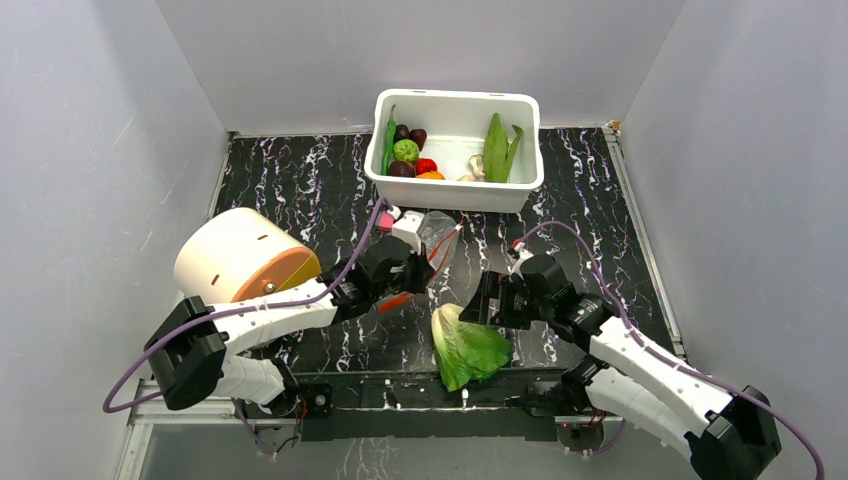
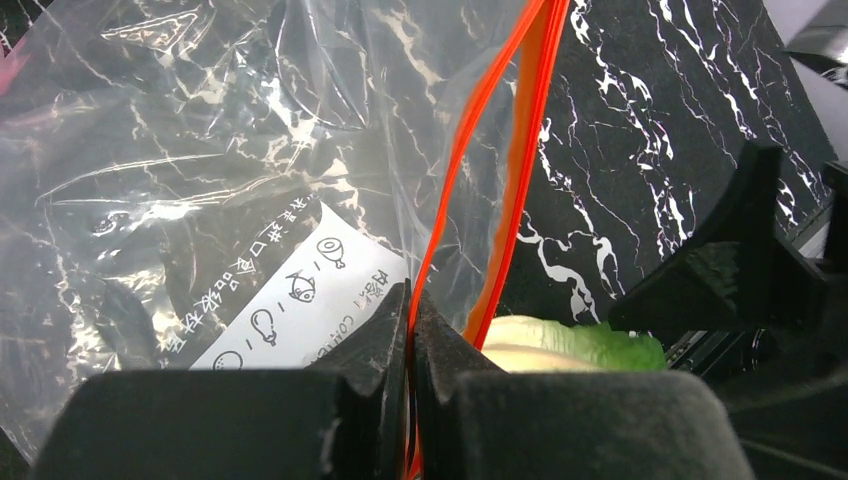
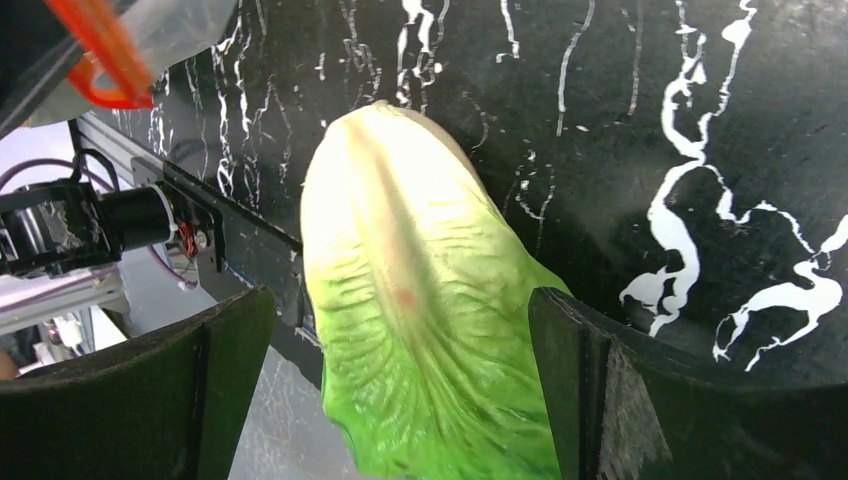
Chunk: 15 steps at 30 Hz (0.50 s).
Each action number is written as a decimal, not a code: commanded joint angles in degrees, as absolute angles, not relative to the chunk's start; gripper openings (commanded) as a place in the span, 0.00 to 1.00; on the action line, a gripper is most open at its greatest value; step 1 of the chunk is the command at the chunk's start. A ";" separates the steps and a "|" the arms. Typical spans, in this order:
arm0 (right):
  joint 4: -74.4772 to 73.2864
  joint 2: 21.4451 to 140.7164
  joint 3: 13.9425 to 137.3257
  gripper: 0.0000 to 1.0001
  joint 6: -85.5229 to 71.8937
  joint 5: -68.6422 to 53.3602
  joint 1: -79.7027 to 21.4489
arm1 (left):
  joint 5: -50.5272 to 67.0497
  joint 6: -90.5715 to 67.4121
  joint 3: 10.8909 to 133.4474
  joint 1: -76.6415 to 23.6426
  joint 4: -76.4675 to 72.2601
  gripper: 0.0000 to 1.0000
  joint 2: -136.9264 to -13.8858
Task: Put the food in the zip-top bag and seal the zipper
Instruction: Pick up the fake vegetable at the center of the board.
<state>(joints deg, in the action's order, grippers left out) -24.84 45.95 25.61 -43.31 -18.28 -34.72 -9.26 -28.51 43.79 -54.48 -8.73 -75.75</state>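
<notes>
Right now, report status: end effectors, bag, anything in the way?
Left end effector shut on zipper of zip-top bag. Right end effector open over cabbage, not gripping. No obstruction seen.

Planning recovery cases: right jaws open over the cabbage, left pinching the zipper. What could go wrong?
1. The cabbage overhangs the near edge of the table; a sloppy close might push it off.
2. The left jaws pinch only the zipper, and the bag mouth looks narrow; the cabbage may not fit.
</notes>
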 commanded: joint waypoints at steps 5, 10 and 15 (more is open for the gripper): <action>-34.92 46.33 34.63 0.98 -42.39 -3.21 -44.61 | -11.82 -32.83 43.47 -52.48 -6.59 0.00 -72.45; -32.61 55.00 35.53 0.98 -47.87 11.81 -61.83 | -11.26 -35.53 43.43 -51.43 -6.01 0.00 -72.36; -35.25 68.03 38.24 0.87 -52.77 26.26 -70.86 | -10.71 -35.99 44.12 -50.68 -4.56 0.00 -70.36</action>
<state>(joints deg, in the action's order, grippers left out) -34.04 64.88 35.79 -49.50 16.38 -67.64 -11.09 -35.07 43.79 -51.27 -5.34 -74.02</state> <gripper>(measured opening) 0.937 0.007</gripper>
